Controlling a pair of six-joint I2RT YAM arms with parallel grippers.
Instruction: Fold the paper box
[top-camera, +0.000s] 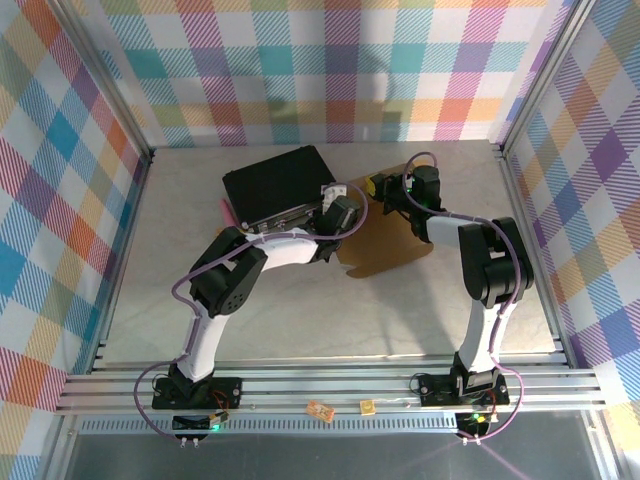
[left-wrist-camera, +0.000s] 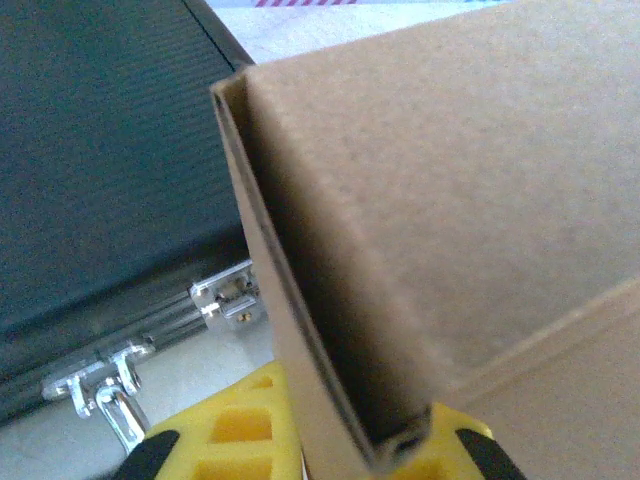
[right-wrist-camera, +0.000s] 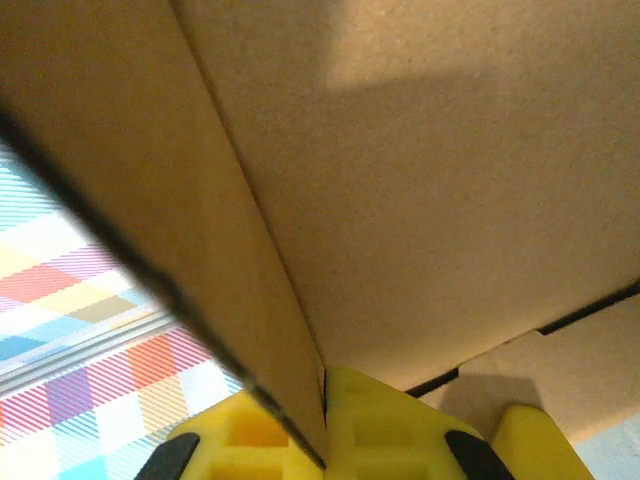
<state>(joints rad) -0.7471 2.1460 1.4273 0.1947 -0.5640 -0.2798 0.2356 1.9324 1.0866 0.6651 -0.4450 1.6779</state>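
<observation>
The paper box (top-camera: 392, 246) is a brown cardboard sheet, partly raised, lying right of the table's middle. My left gripper (top-camera: 343, 217) is at its left edge. In the left wrist view a doubled-over cardboard wall (left-wrist-camera: 300, 330) stands between the yellow fingers (left-wrist-camera: 235, 430), with my left gripper (left-wrist-camera: 345, 445) shut on it. My right gripper (top-camera: 388, 192) is at the sheet's far edge. In the right wrist view a cardboard flap (right-wrist-camera: 200, 230) is pinched between the yellow pads (right-wrist-camera: 385, 425), my right gripper (right-wrist-camera: 322, 425) shut on it, and a broad panel (right-wrist-camera: 440, 180) stretches to the right.
A black hard case (top-camera: 278, 184) lies just left of the cardboard, its metal latches (left-wrist-camera: 225, 295) close to my left fingers. Checked walls and aluminium posts (top-camera: 505, 150) enclose the table. Two small tags (top-camera: 320, 410) lie on the front rail.
</observation>
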